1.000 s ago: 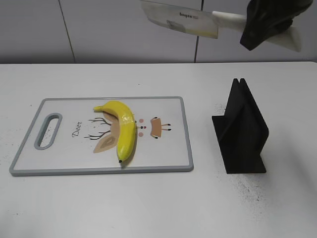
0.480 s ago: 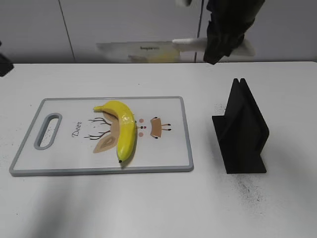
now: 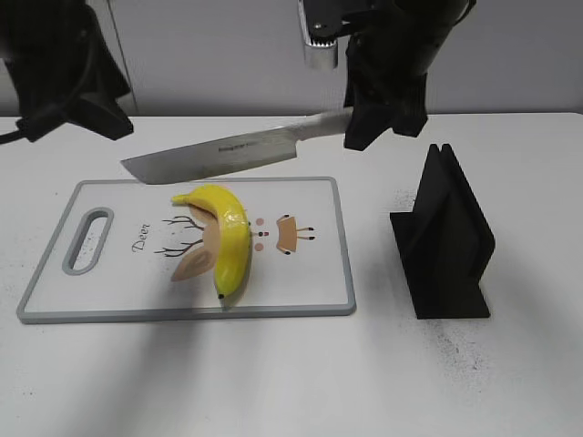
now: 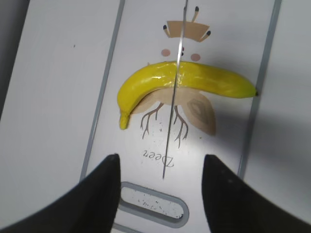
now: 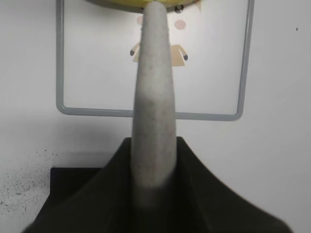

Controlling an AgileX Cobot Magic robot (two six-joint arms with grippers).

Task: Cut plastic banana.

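Left gripper [image 4: 160,194]: I see it spread wide and empty, above the handle end of the cutting board [image 3: 314,305]
Banana [image 3: 226,235]: lying on the board, over the deer print
Knife [image 3: 219,157]: blade in the air above the banana, tip pointing left
Right gripper [image 3: 383,114]: I have it clamped on the knife's handle
Knife stand [image 3: 446,241]: on the table, right of the board
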